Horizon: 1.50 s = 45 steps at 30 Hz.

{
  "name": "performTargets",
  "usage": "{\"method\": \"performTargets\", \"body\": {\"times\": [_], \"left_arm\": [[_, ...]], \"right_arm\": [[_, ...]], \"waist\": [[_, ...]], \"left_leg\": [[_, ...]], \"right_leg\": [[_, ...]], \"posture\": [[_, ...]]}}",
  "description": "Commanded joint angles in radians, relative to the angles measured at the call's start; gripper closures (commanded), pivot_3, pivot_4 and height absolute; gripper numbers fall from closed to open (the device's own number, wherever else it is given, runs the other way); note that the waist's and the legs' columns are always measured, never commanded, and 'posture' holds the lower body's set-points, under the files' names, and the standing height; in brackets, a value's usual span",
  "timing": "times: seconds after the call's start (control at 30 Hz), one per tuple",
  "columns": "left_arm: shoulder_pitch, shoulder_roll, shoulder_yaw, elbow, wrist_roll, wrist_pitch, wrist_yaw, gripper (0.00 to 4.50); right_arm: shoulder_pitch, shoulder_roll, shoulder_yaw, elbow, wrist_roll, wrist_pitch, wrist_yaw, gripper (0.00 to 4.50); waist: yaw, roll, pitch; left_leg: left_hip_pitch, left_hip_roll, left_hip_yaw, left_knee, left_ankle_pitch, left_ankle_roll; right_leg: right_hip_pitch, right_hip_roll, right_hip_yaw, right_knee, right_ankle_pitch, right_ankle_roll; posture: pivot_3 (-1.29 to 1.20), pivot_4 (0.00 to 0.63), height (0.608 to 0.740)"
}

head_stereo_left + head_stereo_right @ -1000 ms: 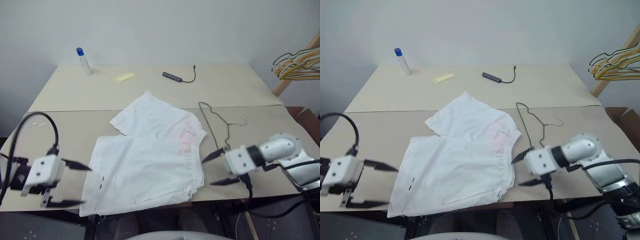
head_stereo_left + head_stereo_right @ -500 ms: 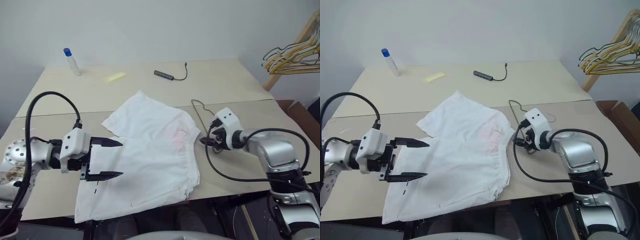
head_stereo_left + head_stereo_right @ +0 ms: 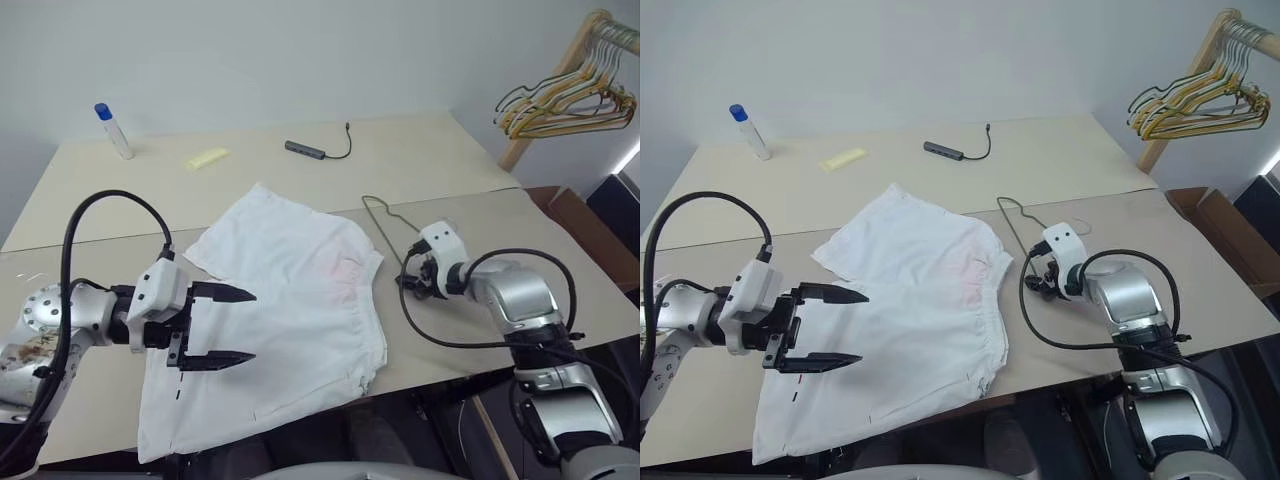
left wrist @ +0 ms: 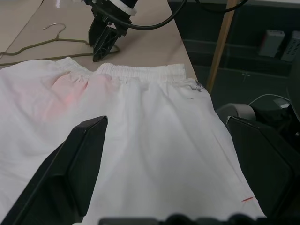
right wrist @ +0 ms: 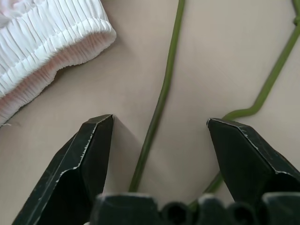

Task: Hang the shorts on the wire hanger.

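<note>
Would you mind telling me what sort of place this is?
Probably an indoor test room for laundry handling: plain tables against a bare wall, a wooden rack of hangers beside them, and shorts laid flat near a wire hanger.

Plain pale wall (image 3: 300, 50) behind beige table (image 3: 420, 150), wooden rack (image 3: 545, 95) w/ hangers at right.

Left arm reaches in from the left, bent at the elbow, black cable looping over the forearm; white wrist block level, left gripper (image 3: 232, 325) pointing toward the right arm, two black fingers spread wide, one above the other, nothing between them. Right arm comes in from the right, silver forearm angled inward, wrist tipped down; right gripper (image 5: 159, 140) aimed at the tabletop, black fingers parted, nothing clamped.
</note>
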Motion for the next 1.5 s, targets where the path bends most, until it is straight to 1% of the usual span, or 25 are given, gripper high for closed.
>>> {"method": "performTargets", "body": {"times": [0.03,0.07,0.17,0.23,0.3,0.33,0.4,0.43,0.5,0.53,0.57,0.6,0.77,0.87,1.03,1.1,1.2,1.27,1.3,1.37,1.5], "left_arm": [[0.005,-0.008,0.004,-0.015,0.021,-0.043,0.004,0.08],[0.005,-0.013,-0.004,-0.009,0.030,-0.053,0.007,0.08],[0.007,-0.031,-0.024,0.004,0.057,-0.082,0.011,0.08],[0.003,-0.041,-0.034,0.014,0.068,-0.093,0.011,0.00],[-0.007,-0.050,-0.047,0.029,0.087,-0.111,0.014,0.00],[-0.013,-0.054,-0.053,0.035,0.096,-0.119,0.017,0.00],[-0.031,-0.062,-0.062,0.043,0.102,-0.124,0.024,0.00],[-0.039,-0.067,-0.064,0.045,0.099,-0.124,0.029,0.00],[-0.054,-0.078,-0.063,0.044,0.087,-0.117,0.037,0.00],[-0.059,-0.083,-0.062,0.042,0.082,-0.114,0.039,0.00],[-0.062,-0.087,-0.061,0.040,0.081,-0.112,0.041,0.00],[-0.064,-0.090,-0.062,0.041,0.082,-0.113,0.042,0.00],[-0.087,-0.130,-0.065,0.072,0.098,-0.128,0.073,0.00],[-0.114,-0.183,-0.058,0.096,0.075,-0.104,0.125,0.00],[-0.202,-0.302,-0.096,0.182,0.074,0.042,0.304,0.00],[-0.263,-0.379,-0.103,0.221,0.057,0.151,0.428,0.00],[-0.330,-0.469,-0.081,0.253,0.003,0.276,0.545,0.00],[-0.387,-0.556,-0.048,0.267,-0.080,0.364,0.627,0.00],[-0.406,-0.583,-0.036,0.272,-0.104,0.392,0.654,0.00],[-0.452,-0.658,0.000,0.268,-0.184,0.442,0.722,0.00],[-0.507,-0.747,0.070,0.260,-0.310,0.494,0.822,0.00]], "right_arm": [[-0.022,-0.001,-0.001,-0.002,0.007,-0.001,0.020,0.71],[-0.018,-0.007,0.012,-0.011,-0.002,-0.008,0.022,0.71],[-0.030,0.000,0.010,-0.012,0.006,0.051,0.015,0.71],[-0.043,0.005,0.007,0.019,0.004,0.086,0.004,1.07],[-0.052,0.004,0.028,0.048,-0.004,0.112,0.006,1.62],[-0.056,0.004,0.038,0.060,-0.007,0.124,0.007,2.02],[-0.055,0.004,0.058,0.074,-0.014,0.133,0.011,2.62],[-0.055,0.004,0.061,0.080,-0.018,0.129,0.009,3.02],[-0.054,0.002,0.067,0.087,-0.025,0.118,0.009,3.61],[-0.053,0.000,0.069,0.087,-0.030,0.115,0.007,4.01],[-0.051,-0.004,0.077,0.083,-0.036,0.111,0.009,4.32],[-0.048,-0.004,0.077,0.080,-0.041,0.111,0.007,4.46],[-0.035,0.002,0.067,0.047,-0.058,0.111,-0.018,4.46],[-0.024,0.010,0.008,-0.015,-0.053,0.115,-0.056,4.46],[0.034,0.016,-0.110,-0.216,-0.049,0.081,-0.134,4.46],[0.061,0.033,-0.167,-0.312,-0.036,0.068,-0.158,4.46],[0.084,0.058,-0.212,-0.425,-0.013,0.069,-0.173,4.46],[0.127,0.039,-0.176,-0.532,-0.029,-0.020,-0.162,4.46],[0.142,0.032,-0.157,-0.566,-0.038,-0.055,-0.160,4.46],[0.190,0.006,-0.097,-0.637,-0.066,-0.188,-0.134,4.46],[0.237,0.005,-0.022,-0.696,-0.098,-0.366,-0.116,4.46]], "waist": [[0.000,0.000,0.000],[0.000,0.000,0.000],[0.000,0.000,0.000],[0.000,0.000,0.000],[0.000,0.000,0.000],[0.001,0.000,0.000],[0.001,-0.001,-0.001],[0.001,-0.002,-0.001],[0.001,-0.005,-0.004],[0.001,-0.006,-0.005],[0.001,-0.006,-0.006],[0.001,-0.007,-0.007],[0.002,-0.007,-0.007],[0.005,-0.007,-0.007],[0.001,-0.005,-0.006],[-0.002,-0.005,-0.006],[-0.006,-0.005,-0.006],[-0.011,-0.005,-0.006],[-0.012,-0.005,-0.006],[-0.018,-0.005,-0.006],[-0.036,-0.005,-0.006]], "left_leg": [[0.000,0.000,0.000,0.000,0.000,0.000],[0.000,0.000,0.000,0.000,0.000,0.000],[0.000,0.000,0.000,0.000,0.000,0.000],[0.001,0.000,0.000,0.000,0.000,0.000],[0.000,0.000,0.000,0.000,0.000,0.000],[0.001,0.000,0.000,0.000,0.000,0.000],[0.001,0.000,0.000,0.000,0.000,0.000],[0.001,0.000,0.000,0.000,0.000,0.000],[0.001,0.000,0.000,0.000,0.000,0.000],[0.001,0.000,0.000,0.000,0.000,0.000],[0.001,0.000,-0.001,0.000,0.000,0.000],[0.002,0.000,-0.001,0.000,0.000,0.000],[0.006,0.000,-0.001,0.000,0.000,0.000],[0.010,0.000,-0.002,0.000,0.000,0.000],[0.008,-0.001,-0.003,0.000,0.000,0.000],[0.008,-0.001,-0.003,0.000,0.000,0.000],[0.008,-0.001,-0.004,0.000,0.000,0.000],[0.007,-0.001,-0.004,0.000,0.000,0.000],[0.006,-0.001,-0.006,0.000,0.000,0.000],[0.005,-0.002,-0.007,0.000,0.000,0.000],[0.005,-0.004,-0.009,0.000,0.000,0.000]], "right_leg": [[0.000,0.000,0.000,0.000,0.000,0.000],[0.000,0.000,0.000,0.000,0.000,0.000],[0.000,0.000,0.000,0.000,0.000,0.000],[0.001,0.000,0.000,0.000,0.000,0.000],[0.001,0.000,0.000,0.000,0.000,0.000],[0.001,0.000,0.000,0.000,0.000,0.000],[0.001,0.000,0.000,0.000,0.000,0.000],[0.001,0.000,0.000,0.000,0.000,0.000],[0.001,0.000,0.000,0.000,0.000,0.000],[0.002,0.000,0.000,0.000,0.000,0.000],[0.002,0.000,0.000,0.000,0.000,0.000],[0.002,0.000,0.000,0.000,0.000,0.000],[0.008,0.000,-0.001,-0.001,0.000,0.000],[0.012,0.000,-0.002,-0.003,0.000,0.001],[0.012,-0.001,-0.002,-0.003,-0.001,0.002],[0.011,-0.001,-0.002,-0.003,-0.001,0.002],[0.011,-0.001,-0.002,-0.003,0.000,0.002],[0.011,0.000,-0.002,-0.003,0.000,0.002],[0.011,0.000,-0.001,-0.003,-0.001,0.003],[0.011,0.000,0.000,-0.003,-0.001,0.004],[0.013,-0.001,0.001,-0.004,-0.001,0.004]], "posture": [[-0.13,0.000,0.740],[-0.13,0.000,0.740],[-0.12,0.000,0.740],[-0.12,0.000,0.740],[-0.12,0.000,0.740],[-0.12,0.000,0.740],[-0.11,0.000,0.740],[-0.12,0.000,0.740],[-0.12,0.000,0.740],[-0.12,0.000,0.740],[-0.13,0.000,0.740],[-0.13,0.000,0.740],[-0.14,0.000,0.740],[-0.16,0.000,0.740],[-0.19,0.000,0.740],[-0.20,0.000,0.740],[-0.21,0.000,0.740],[-0.22,0.000,0.740],[-0.22,0.000,0.740],[-0.22,0.000,0.740],[-0.22,0.000,0.740]]}}
